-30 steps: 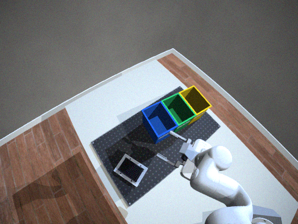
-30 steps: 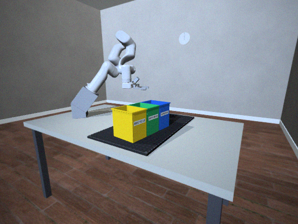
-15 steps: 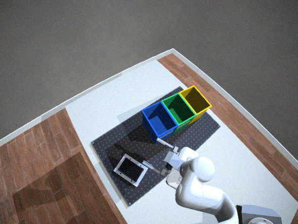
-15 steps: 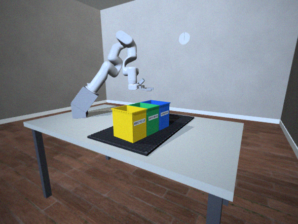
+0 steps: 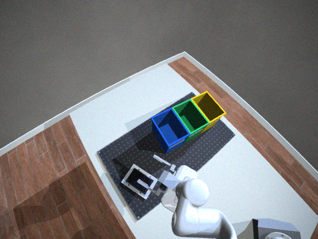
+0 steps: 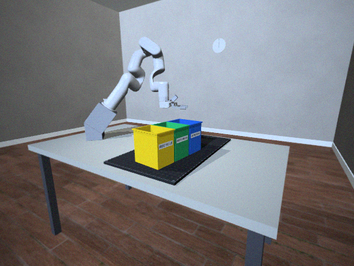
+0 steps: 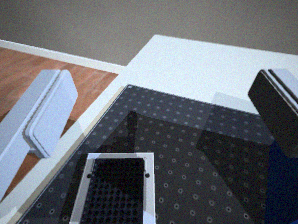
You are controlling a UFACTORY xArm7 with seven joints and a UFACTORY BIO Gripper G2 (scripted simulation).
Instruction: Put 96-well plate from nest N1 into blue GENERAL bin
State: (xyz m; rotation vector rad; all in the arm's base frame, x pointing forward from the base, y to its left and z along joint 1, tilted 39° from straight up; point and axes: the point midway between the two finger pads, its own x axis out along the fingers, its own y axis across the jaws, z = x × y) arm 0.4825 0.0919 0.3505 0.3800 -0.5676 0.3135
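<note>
Both jaws stand apart, empty; descending off-centre, we could strike the nest [image 5: 127,173] [image 7: 150,195] or tip the blue bin [image 5: 170,132] [image 6: 195,145] [image 7: 281,175].

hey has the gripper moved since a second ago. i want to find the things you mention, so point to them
Yes: in the top view the gripper [image 5: 147,168] [image 7: 162,112] [image 6: 180,102] has shifted away from the blue bin [image 5: 168,130] [image 6: 195,141], toward the plate nest [image 5: 128,173] [image 7: 149,200].
</note>
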